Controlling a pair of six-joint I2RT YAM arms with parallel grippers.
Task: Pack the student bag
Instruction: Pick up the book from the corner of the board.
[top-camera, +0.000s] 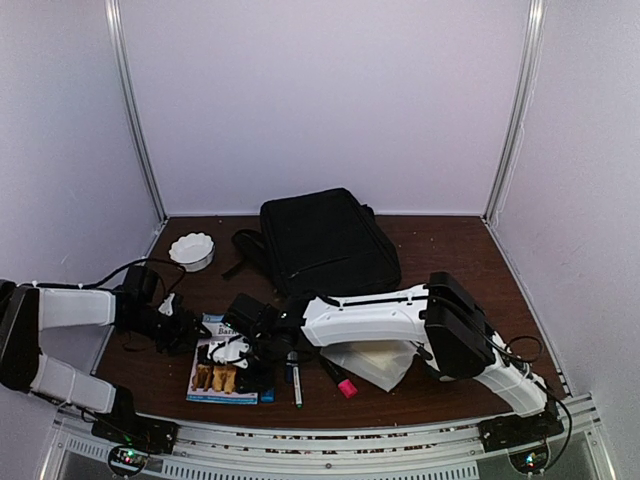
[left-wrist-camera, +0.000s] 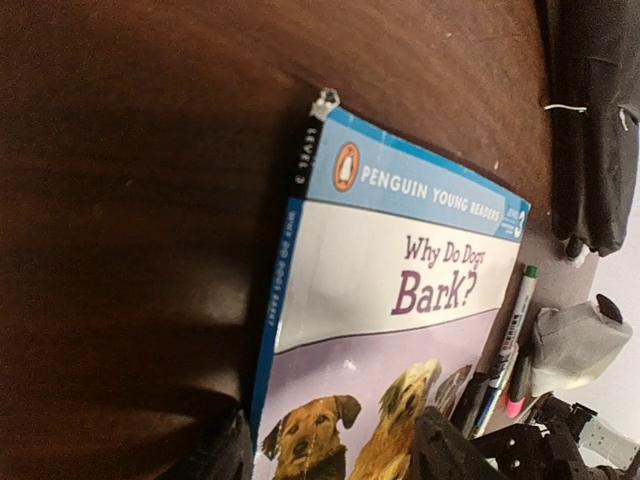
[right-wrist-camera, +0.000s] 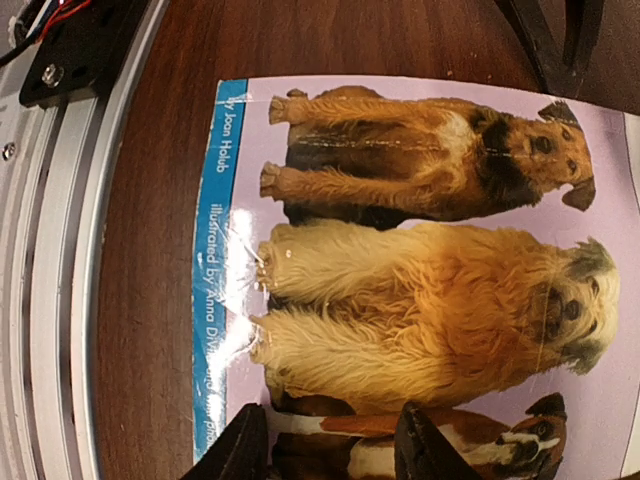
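The student bag (top-camera: 325, 245), a large black backpack, lies flat at the back middle of the table; a dark fabric edge in the left wrist view (left-wrist-camera: 595, 120) looks like part of it. A book with dogs on its cover (top-camera: 225, 368) lies near the front left. My left gripper (top-camera: 185, 330) is open at the book's spine edge (left-wrist-camera: 335, 460), one finger on each side of the book's (left-wrist-camera: 400, 300) edge. My right gripper (top-camera: 238, 350) is open just above the cover (right-wrist-camera: 330, 450), over the dogs on the book (right-wrist-camera: 420, 250).
A white fluted bowl (top-camera: 192, 250) stands at the back left. Pens (top-camera: 295, 375) and a pink marker (top-camera: 342, 383) lie right of the book, by a translucent white pouch (top-camera: 380, 362). The metal rail (right-wrist-camera: 60, 250) runs along the near edge.
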